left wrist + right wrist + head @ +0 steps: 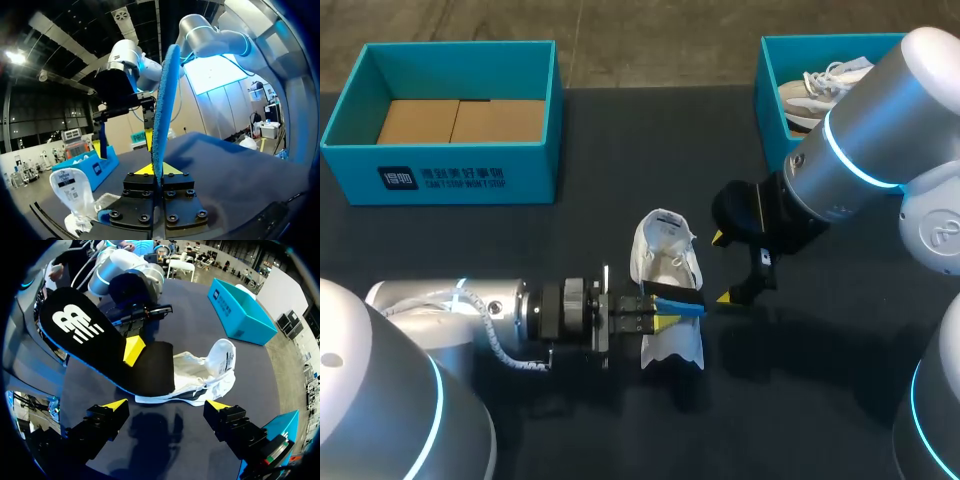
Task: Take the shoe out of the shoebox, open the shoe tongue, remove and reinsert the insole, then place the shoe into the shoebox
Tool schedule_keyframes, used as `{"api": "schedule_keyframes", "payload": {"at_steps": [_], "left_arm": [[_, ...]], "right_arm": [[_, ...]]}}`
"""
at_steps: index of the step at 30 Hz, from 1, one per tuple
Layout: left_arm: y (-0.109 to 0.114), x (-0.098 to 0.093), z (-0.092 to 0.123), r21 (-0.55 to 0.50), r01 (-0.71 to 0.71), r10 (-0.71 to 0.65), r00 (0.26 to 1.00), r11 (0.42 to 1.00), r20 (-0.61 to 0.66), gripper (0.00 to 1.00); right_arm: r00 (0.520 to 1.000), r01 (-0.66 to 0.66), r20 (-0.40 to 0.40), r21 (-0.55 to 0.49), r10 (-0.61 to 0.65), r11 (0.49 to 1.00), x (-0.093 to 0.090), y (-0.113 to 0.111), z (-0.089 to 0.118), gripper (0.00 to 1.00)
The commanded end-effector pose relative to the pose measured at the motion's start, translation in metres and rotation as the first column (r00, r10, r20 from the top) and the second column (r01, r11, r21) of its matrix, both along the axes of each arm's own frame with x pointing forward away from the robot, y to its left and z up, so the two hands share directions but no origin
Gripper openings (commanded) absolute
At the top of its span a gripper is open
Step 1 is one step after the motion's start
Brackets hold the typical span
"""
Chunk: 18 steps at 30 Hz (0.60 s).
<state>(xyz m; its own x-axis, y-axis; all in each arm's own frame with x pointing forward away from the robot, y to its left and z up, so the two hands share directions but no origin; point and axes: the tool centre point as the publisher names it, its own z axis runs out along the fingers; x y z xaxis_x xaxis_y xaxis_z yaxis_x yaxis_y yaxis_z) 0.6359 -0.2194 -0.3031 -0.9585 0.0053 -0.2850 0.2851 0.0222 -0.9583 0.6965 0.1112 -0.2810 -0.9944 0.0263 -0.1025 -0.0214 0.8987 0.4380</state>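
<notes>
Shoes, 2: one (665, 265) at centre on my counter (620, 150), one (825, 85) in the upper-right box (770, 90). Boxes, 2, the other (440, 175) upper left. Insole (678, 304), 1: clamped in my left claw (665, 320). Right claw (723, 268): spread.

white shoe (666, 265), black insole (90, 355) w/ blue edge + white logo, teal shoebox (440, 175), dark table (620, 150).

1. We find the table (570, 130) covered in a dark, matt, cloth-like sheet.
2. The shoe (668, 262) is white woven cloth, creased.
3. The insole (100, 350) has a smooth matt black top and a rough blue underside.
4. The shoebox (535, 170) on our left is matt teal cardboard with brown card inside.
5. The left hand (160, 170) is matt black metal; the right arm (880, 110) has a smooth, glossy shell.
</notes>
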Motion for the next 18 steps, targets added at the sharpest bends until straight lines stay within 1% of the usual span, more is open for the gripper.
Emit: {"api": "schedule_keyframes", "payload": {"at_steps": [1,8,12,14,18], "left_arm": [[0.002,-0.001,-0.004,0.013,0.0,0.0,1.0,1.0,0.004,0.0],[0.004,0.012,-0.007,0.024,-0.016,0.015,1.0,1.0,0.024,0.0],[0.004,0.017,-0.007,0.028,-0.016,0.015,1.0,0.999,0.028,0.0],[0.003,0.016,-0.005,0.032,-0.008,0.006,0.999,0.999,0.041,0.0],[0.001,0.01,0.008,-0.007,-0.012,0.012,0.997,1.0,0.071,0.0]], "right_arm": [[1.0,0.0,0.002,0.0,0.0,1.0,-0.001,0.0,-0.001,1.0],[1.0,0.0,0.002,0.0,0.0,1.0,-0.001,0.0,-0.001,1.0],[1.0,0.0,0.002,0.0,0.0,1.0,-0.001,0.0,-0.001,1.0],[1.0,0.0,0.002,0.0,0.0,1.0,-0.001,0.0,-0.001,1.0],[1.0,0.0,0.002,0.0,0.0,1.0,-0.001,0.0,-0.001,1.0]]}}
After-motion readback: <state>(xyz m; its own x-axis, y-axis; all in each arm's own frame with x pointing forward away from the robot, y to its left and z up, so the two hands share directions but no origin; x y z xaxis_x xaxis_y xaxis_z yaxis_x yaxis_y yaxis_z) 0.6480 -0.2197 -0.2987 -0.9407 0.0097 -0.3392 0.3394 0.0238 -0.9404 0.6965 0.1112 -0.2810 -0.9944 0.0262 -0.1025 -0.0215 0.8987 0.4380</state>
